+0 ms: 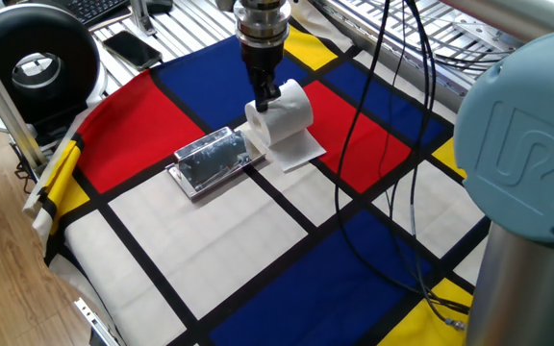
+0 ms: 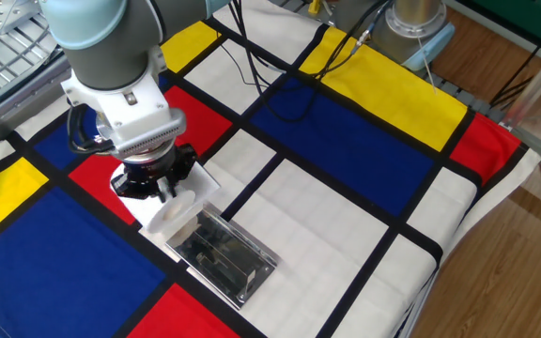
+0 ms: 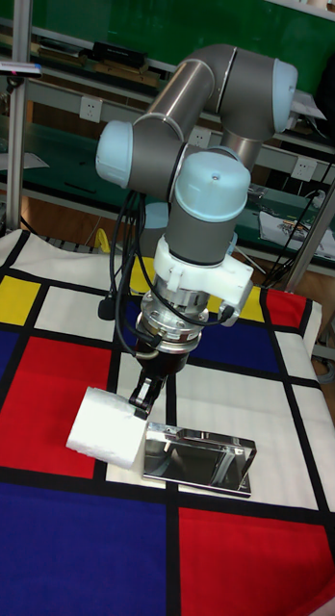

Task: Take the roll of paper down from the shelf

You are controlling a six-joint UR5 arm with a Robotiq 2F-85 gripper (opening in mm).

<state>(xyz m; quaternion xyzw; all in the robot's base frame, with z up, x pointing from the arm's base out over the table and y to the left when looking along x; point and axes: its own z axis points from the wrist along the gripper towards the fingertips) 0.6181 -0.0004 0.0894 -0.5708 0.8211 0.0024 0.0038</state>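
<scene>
1. the roll of paper point(image 1: 287, 109) lies on its side on the checked cloth point(image 1: 210, 240), just beside the shelf point(image 1: 210, 160), loose sheet trailing on the cloth.
2. the gripper point(image 1: 266, 95) reaches into the roll's end; whether it clamps cannot be told.

Colored cloth point(image 1: 210, 250) of red, blue, yellow, white squares on table. Black phone point(image 1: 131, 46) at eleven o'clock. Black cables point(image 1: 392, 192) at three o'clock.

Silver arm point(image 3: 201, 87) w/ lt-blue joint caps, black pincer point(image 3: 143, 397), black cables
</scene>
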